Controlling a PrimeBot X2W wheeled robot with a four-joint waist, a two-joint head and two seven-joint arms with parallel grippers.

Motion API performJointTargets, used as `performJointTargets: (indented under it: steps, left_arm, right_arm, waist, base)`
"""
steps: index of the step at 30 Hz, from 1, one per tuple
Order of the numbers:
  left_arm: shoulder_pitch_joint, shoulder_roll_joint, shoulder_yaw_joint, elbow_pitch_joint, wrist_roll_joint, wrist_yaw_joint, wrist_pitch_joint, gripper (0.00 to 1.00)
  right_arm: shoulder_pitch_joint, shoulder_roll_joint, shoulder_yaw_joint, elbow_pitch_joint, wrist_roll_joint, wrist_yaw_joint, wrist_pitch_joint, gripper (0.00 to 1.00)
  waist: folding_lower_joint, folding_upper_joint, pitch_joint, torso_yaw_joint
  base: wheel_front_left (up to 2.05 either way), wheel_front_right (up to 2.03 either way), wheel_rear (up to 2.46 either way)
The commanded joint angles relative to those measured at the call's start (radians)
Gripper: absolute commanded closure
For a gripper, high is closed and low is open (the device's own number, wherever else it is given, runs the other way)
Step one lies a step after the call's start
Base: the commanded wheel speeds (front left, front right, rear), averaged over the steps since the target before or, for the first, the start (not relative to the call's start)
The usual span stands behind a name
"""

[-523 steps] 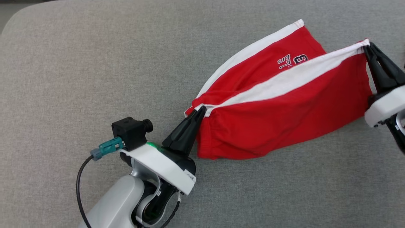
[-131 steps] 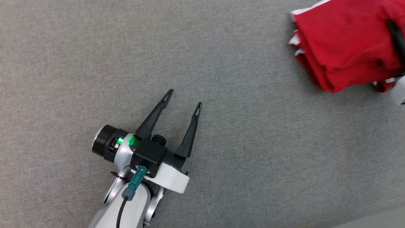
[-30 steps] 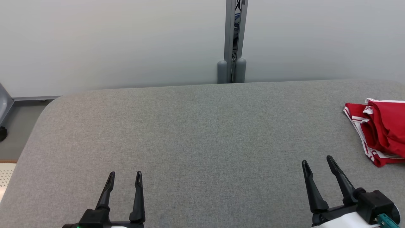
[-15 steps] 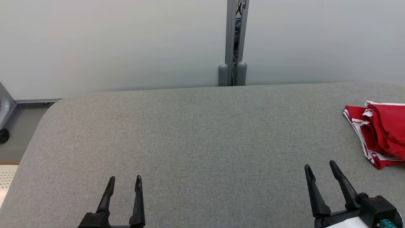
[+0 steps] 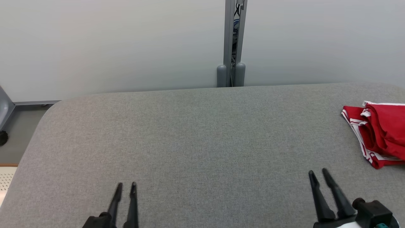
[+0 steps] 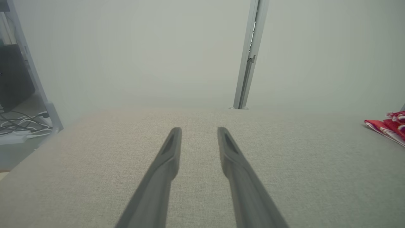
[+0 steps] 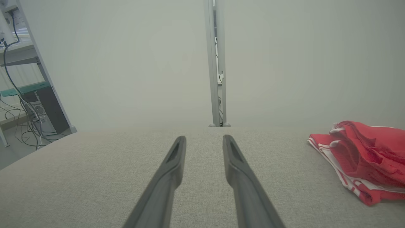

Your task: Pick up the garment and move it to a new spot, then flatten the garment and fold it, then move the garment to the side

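Observation:
The garment (image 5: 383, 133), red with white stripes, lies folded in a loose bundle at the right edge of the grey padded table (image 5: 202, 126); it also shows in the left wrist view (image 6: 387, 126) and the right wrist view (image 7: 364, 155). My left gripper (image 5: 126, 184) hovers at the near left, its fingers a narrow gap apart with nothing between them (image 6: 199, 129). My right gripper (image 5: 318, 171) is at the near right, short of the garment and to its left, also narrowly open and empty (image 7: 204, 137).
A pale wall with a grey upright post (image 5: 232, 44) stands behind the table's far edge. The table's rounded left corner drops to the floor (image 5: 19, 133). Cables and equipment (image 7: 28, 114) sit beyond the left side.
Both grippers' fingers have drawn closer together and sit a little lower in the head view. The garment lies where it was.

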Motion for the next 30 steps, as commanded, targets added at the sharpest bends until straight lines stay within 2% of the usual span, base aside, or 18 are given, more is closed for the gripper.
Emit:
performJointTargets:
  steps: [1,5,16,30]
  left_arm:
    - [0.003,0.000,-0.001,0.005,-0.002,-0.001,0.002,1.00]
    - [0.020,-0.002,-0.003,0.033,-0.018,-0.002,0.004,1.00]
    - [-0.037,0.000,-0.003,0.056,-0.249,-0.042,0.034,1.00]
    - [-0.096,0.001,-0.004,0.089,-0.467,-0.083,0.061,1.00]
  right_arm:
    - [0.002,0.001,0.000,0.006,0.001,0.000,0.000,1.00]
    - [0.020,0.007,-0.002,0.035,0.018,0.000,0.005,1.00]
    - [0.002,-0.022,-0.045,0.039,0.279,0.000,0.064,1.00]
    - [-0.016,-0.045,-0.092,0.045,0.517,0.000,0.124,1.00]
  waist:
    - [0.0000,0.0000,0.000,0.000]
    - [0.0000,0.0000,0.000,0.000]
    - [0.0000,0.0000,0.006,-0.001]
    - [0.0000,0.0000,0.011,-0.002]
  base:
    - [0.00,0.00,0.00]
    - [0.00,0.00,0.00]
    - [0.00,0.00,0.00]
    - [0.00,0.00,0.00]
